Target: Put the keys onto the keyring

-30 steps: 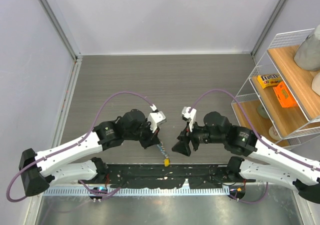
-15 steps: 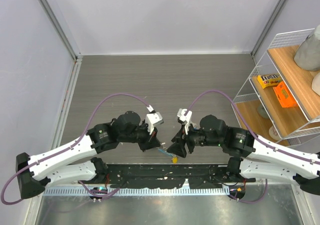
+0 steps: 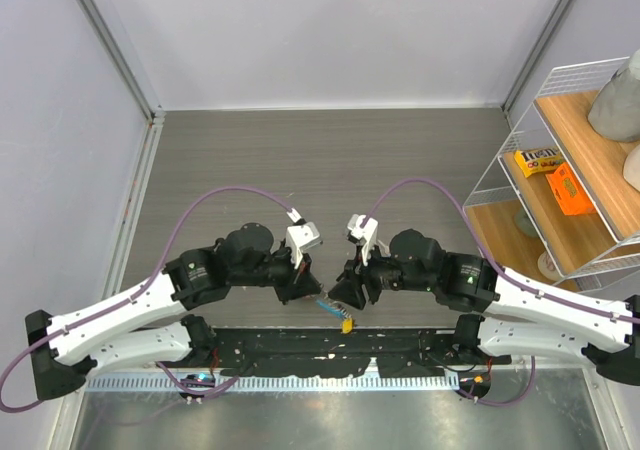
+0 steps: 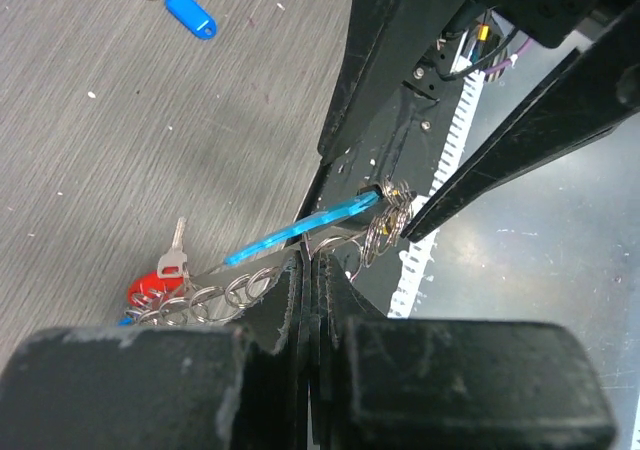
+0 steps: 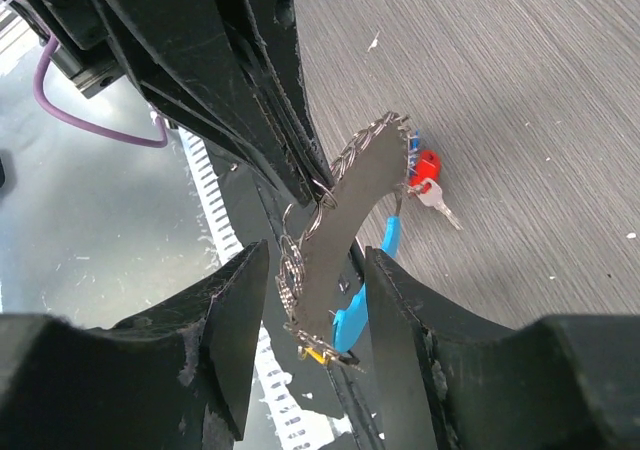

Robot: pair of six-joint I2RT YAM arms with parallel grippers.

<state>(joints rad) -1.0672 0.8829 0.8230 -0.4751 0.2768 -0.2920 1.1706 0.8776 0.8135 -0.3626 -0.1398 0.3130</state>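
Observation:
My left gripper (image 4: 311, 262) is shut on the keyring (image 4: 215, 297), a loop of small silver links with a light-blue band (image 4: 300, 230), held above the table's near edge. A red-tagged key (image 4: 150, 288) and a yellow tag (image 3: 346, 323) hang from the keyring. My right gripper (image 5: 315, 270) is open, one finger on each side of the loop (image 5: 300, 245) without touching it. The blue band (image 5: 350, 320) and the yellow tag (image 5: 325, 355) hang between its fingers. A loose silver key with a blue tag (image 4: 190, 15) lies on the table further off. From above, the left gripper (image 3: 305, 290) and the right gripper (image 3: 342, 295) nearly meet.
A wire shelf (image 3: 500, 170) stands at the right with a yellow candy pack (image 3: 537, 160) and an orange item (image 3: 571, 190). The black base plate (image 3: 330, 350) and a white toothed strip (image 3: 300, 380) run along the near edge under the ring.
The right gripper has drawn slightly closer to the left one. The right jaws have narrowed around the ring. The left gripper stays shut on it.

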